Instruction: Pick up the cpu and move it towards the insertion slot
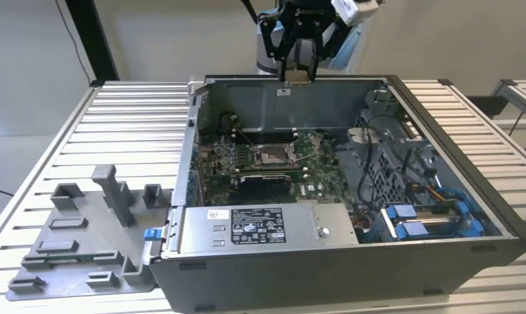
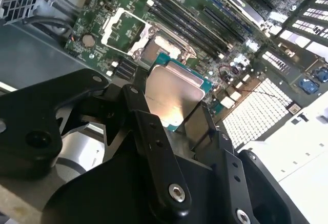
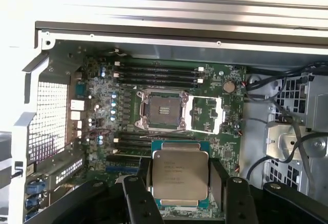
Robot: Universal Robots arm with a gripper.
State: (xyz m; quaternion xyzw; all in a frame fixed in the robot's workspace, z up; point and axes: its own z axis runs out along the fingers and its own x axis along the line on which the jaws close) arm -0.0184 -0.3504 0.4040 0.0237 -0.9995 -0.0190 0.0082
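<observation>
Gripping the cpu (image 3: 180, 177) between its two black fingers (image 3: 221, 180), the end effector (image 3: 180, 183) is closed on the chip's opposite edges, with the silvery metal top facing the camera in the first wrist view and a thin green border showing around it. In the second wrist view the cpu (image 2: 171, 93) appears tilted and shiny, pinched by the end effector (image 2: 171, 114) above the green motherboard (image 2: 225, 39). In the exterior view the end effector (image 1: 296, 73) hangs over the far rim of the open computer case (image 1: 333, 268), well above the board, and the cpu (image 1: 296, 81) is a small pale piece at its tip. The insertion slot (image 3: 163, 110) lies on the motherboard (image 3: 102, 126) inside the case, a square metal frame with a brownish centre, its hinged load plate (image 3: 206, 114) folded open just beside it; in the exterior view the insertion slot (image 1: 272, 155) sits near the middle of the board, apart from the held chip. Long black memory slots (image 3: 156, 73) run past the socket. The case rests on a ribbed metal table (image 1: 123, 131), and a grey plastic fixture (image 1: 84, 229) with upright blocks lies on the table toward the exterior view's left.
</observation>
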